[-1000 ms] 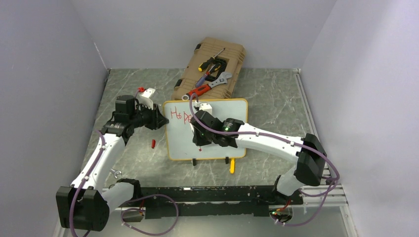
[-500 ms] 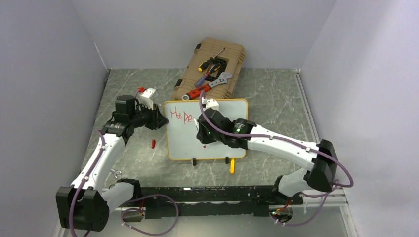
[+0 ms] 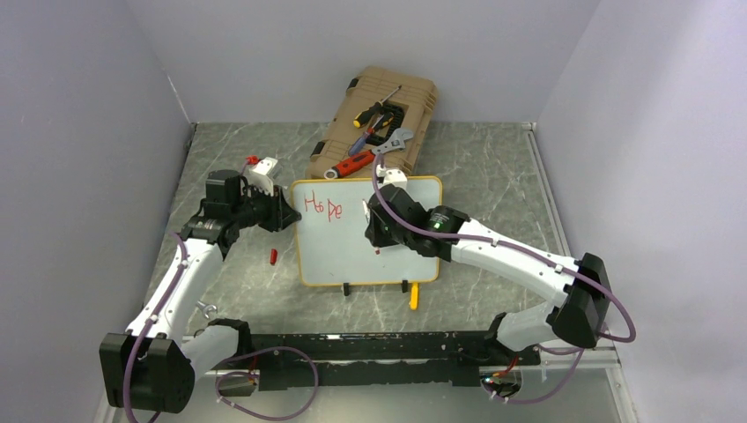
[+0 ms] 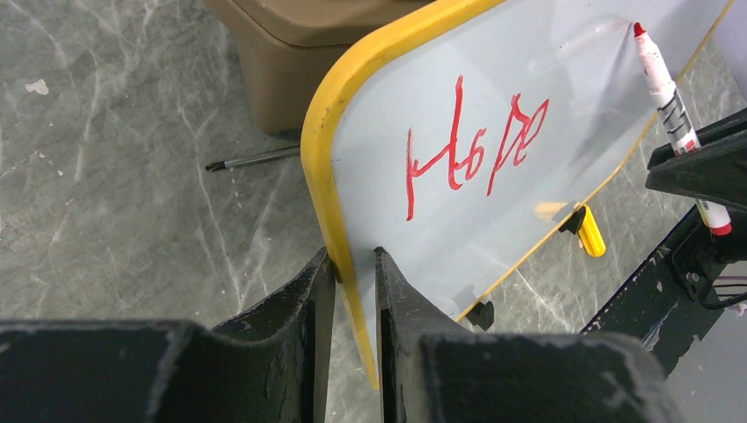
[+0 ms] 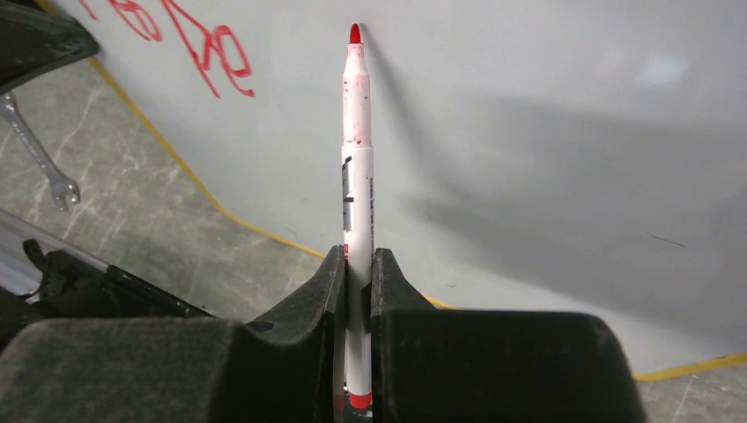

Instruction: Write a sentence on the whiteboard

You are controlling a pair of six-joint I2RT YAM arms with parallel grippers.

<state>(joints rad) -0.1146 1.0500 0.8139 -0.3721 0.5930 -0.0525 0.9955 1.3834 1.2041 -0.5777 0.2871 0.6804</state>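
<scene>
The whiteboard with its yellow frame stands mid-table on black feet. Red letters "Hope" sit at its top left, and they also show in the left wrist view and the right wrist view. My left gripper is shut on the board's left edge. My right gripper is shut on a red-tipped white marker over the board's middle. The marker tip is at the board surface, right of "Hope". The marker also shows in the left wrist view.
A tan tool case with screwdrivers and a wrench on it lies behind the board. A red marker cap lies left of the board. A yellow piece lies by the front feet. Grey walls enclose the table.
My right gripper has moved right and slightly toward the board's top with the marker, uncovering the whole word "Hope". The left arm and the board have not moved.
</scene>
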